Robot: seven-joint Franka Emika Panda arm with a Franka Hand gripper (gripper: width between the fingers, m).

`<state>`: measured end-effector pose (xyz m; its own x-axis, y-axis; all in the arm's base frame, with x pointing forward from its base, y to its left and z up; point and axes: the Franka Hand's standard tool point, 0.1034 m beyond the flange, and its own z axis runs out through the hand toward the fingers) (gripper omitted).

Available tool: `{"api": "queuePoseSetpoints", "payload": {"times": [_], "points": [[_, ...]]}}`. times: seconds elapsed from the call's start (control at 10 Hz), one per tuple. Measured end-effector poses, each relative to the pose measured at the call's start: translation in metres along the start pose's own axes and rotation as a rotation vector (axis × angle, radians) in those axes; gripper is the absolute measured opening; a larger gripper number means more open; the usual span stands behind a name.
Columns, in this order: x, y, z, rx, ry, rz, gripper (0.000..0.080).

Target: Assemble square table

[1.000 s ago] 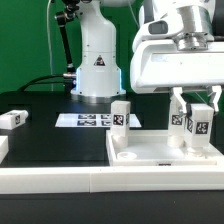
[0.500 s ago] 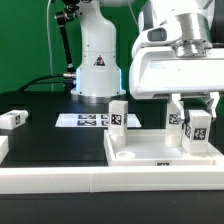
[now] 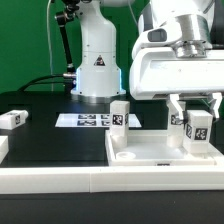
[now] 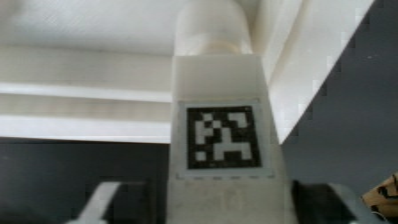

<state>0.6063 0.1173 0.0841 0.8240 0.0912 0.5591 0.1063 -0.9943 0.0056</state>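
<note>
Pinching leg (image 3: 198, 128) upright in hand (image 3: 197, 122), seating it at tabletop's (image 3: 150, 157) near corner on exterior view's right — contact with tabletop unclear. Next probably calling for screwing down — leg plumb, pinch firm.

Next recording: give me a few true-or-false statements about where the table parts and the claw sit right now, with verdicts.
1. A short white tagged leg sits between the fingers of the claw. True.
2. The white plastic tray-like square tabletop is lifted into the air. False: it lies flat on the black table.
3. A second white leg lies loose at the exterior view's left. True.
4. No leg stands on the tabletop. False: an upright white leg stands at its far corner on the exterior view's left.
5. The thin flat white marker board lies on the tabletop. False: it lies on the black table behind it.
</note>
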Motion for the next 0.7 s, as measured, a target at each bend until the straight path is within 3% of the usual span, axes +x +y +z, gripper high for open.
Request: {"api": "queuePoseSetpoints", "payload": {"times": [0.1, 0.2, 0.3, 0.7], "points": [[0.000, 0.000, 0.000, 0.000, 0.000, 0.000, 0.0559], [0.000, 0.000, 0.000, 0.000, 0.000, 0.000, 0.0559], [0.000, 0.000, 0.000, 0.000, 0.000, 0.000, 0.0631], [0.015, 0.005, -0.013, 0.005, -0.003, -0.007, 0.0649]]}}
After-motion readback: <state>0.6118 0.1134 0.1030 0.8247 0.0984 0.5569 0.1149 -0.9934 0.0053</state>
